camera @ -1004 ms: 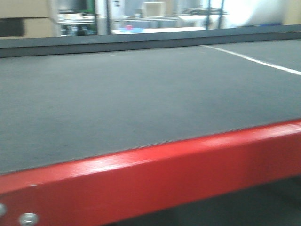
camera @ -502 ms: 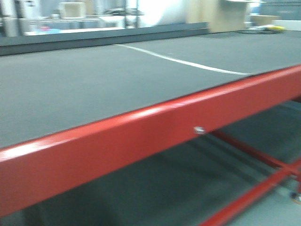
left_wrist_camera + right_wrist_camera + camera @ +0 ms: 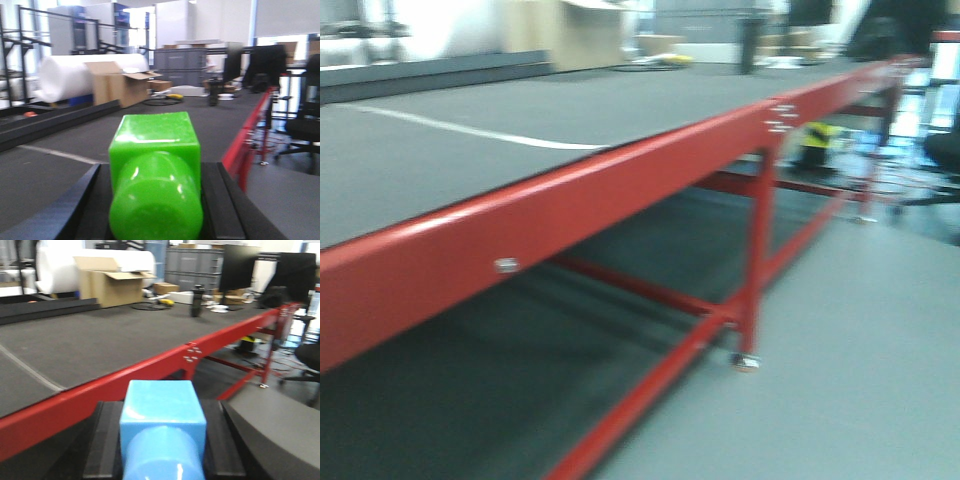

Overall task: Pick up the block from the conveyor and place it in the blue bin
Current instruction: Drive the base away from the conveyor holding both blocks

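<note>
The conveyor's dark grey belt (image 3: pixel 470 140) fills the upper left of the front view, edged by a red frame (image 3: pixel 620 190) and a dark grey rail (image 3: pixel 430 75) at the far side. My left gripper (image 3: pixel 155 200) is shut on a green block (image 3: pixel 155 160) between black fingers (image 3: pixel 80 205), above the belt (image 3: pixel 45 170). My right gripper (image 3: pixel 162 440) is shut on a light blue block (image 3: pixel 162 407), held near the belt's red edge (image 3: pixel 100 390). No blue bin is in view. Neither gripper shows in the front view.
A red leg with a caster (image 3: pixel 752 270) and cross bars stand under the conveyor. Grey floor (image 3: pixel 860 350) lies to the right. A cardboard box (image 3: pixel 117 82), a white roll (image 3: pixel 65 75) and an office chair (image 3: pixel 305 125) stand beyond the belt.
The front view has swung to the right: the belt and its white line slid left, and the conveyor's leg, far end and the floor came into view.
</note>
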`<state>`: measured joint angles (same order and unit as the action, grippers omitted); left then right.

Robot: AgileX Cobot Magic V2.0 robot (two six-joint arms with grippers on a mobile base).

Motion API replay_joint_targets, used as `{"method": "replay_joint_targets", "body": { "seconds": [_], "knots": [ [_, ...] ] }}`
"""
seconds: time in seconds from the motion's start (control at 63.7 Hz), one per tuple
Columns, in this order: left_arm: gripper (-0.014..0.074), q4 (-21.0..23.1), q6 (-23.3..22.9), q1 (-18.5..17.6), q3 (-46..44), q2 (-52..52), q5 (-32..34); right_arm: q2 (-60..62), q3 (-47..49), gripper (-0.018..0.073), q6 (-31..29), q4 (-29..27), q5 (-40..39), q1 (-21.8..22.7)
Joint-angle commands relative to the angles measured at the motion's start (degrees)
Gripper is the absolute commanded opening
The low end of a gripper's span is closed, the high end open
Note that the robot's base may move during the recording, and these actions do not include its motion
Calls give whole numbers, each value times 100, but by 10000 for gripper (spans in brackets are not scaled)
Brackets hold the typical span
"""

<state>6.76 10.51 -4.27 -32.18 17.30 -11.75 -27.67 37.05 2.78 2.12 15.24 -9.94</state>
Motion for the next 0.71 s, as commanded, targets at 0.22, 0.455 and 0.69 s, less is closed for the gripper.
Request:
{"method": "replay_joint_targets", "body": {
  "seconds": [0.22, 0.455, 0.69],
  "knots": [
    [-111, 55, 4, 9, 10, -14, 78, 38, 31, -162, -31, 13, -89, 20],
    [-111, 55, 4, 9, 10, -14, 78, 38, 31, -162, -31, 13, -89, 20],
    [-111, 55, 4, 9, 10, -14, 78, 38, 31, -162, -31, 13, -89, 20]
  ]
}}
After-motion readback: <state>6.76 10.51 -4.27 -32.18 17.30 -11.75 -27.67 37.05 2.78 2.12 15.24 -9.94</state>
